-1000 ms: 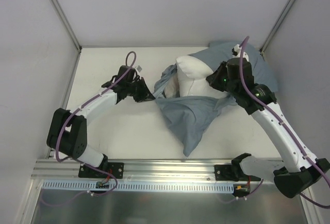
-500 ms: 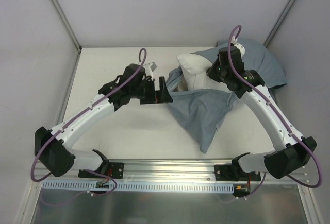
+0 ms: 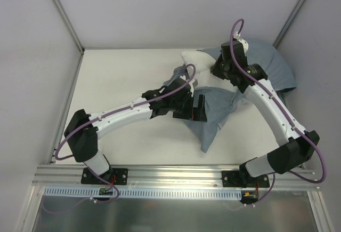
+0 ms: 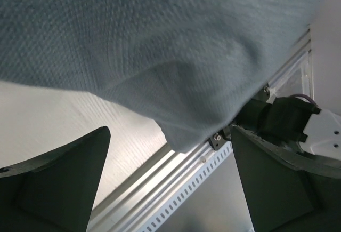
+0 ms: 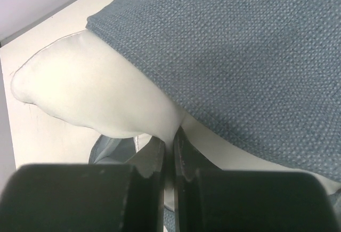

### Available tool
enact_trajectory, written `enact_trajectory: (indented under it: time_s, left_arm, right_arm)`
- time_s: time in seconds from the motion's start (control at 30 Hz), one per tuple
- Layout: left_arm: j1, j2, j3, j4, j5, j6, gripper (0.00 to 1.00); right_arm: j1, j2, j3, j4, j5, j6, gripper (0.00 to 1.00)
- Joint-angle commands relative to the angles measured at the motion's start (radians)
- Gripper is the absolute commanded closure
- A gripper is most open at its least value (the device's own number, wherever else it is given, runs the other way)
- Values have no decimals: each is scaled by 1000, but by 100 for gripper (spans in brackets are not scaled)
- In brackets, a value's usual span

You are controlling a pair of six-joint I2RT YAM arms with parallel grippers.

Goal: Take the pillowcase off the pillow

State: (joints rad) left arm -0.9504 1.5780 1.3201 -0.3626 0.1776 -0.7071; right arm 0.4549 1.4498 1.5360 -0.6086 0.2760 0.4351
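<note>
Reaching across the white table (image 3: 122, 77), the left arm (image 3: 128, 112) holds the left gripper (image 3: 194, 112) over the middle of the pillowcase (image 3: 213, 120). Its two black fingers (image 3: 201, 109) stand wide apart and there is nothing between them. From the left wrist camera, the blue cloth of the pillowcase (image 4: 160, 45) fills the top of the picture. It hangs in a soft fold past the spread fingers (image 4: 58, 184) of the left gripper (image 4: 168, 133) and does not touch them. Under the fold you can see the table (image 4: 80, 120) and the silver rail (image 4: 181, 189) with its little holes. The right arm (image 3: 272, 109) bends in from the right side, and the right gripper (image 3: 216, 71) sits at the pillow (image 3: 198, 60) near the back of the table. From the right wrist camera, the right gripper (image 5: 171, 144) is squeezed tight, and a bit of the white pillow (image 5: 106, 98) is pinched at its tips. The pillowcase (image 5: 240, 56) still covers the right part of the pillow. One white corner of the pillow pokes out toward the back left. A long blue flap hangs down above the table and comes to a point on the near side.
</note>
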Motion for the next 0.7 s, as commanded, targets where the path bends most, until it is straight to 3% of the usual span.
enact_trajectory:
  time_s: [0.0,0.17,0.27,0.37,0.43,0.67]
  left_arm:
    - [-19,60,36,131,31,-9,2]
    - [-65,143,34,228,68,-17,10]
    - [-83,168,25,264,74,-29,21]
    - [-93,180,21,284,63,-43,62]
    - [-93,182,13,286,48,-49,100]
    - [-93,108,-159,301,39,-86,100]
  right_arm:
    - [-16,-20,88,20,49,-18,99]
    - [-19,-16,116,-3,60,-52,99]
    - [-18,-6,127,-6,55,-61,99]
    - [-19,6,141,-13,48,-65,99]
    - [-18,9,144,-13,45,-64,99]
    - [-54,27,234,-42,52,-90,99]
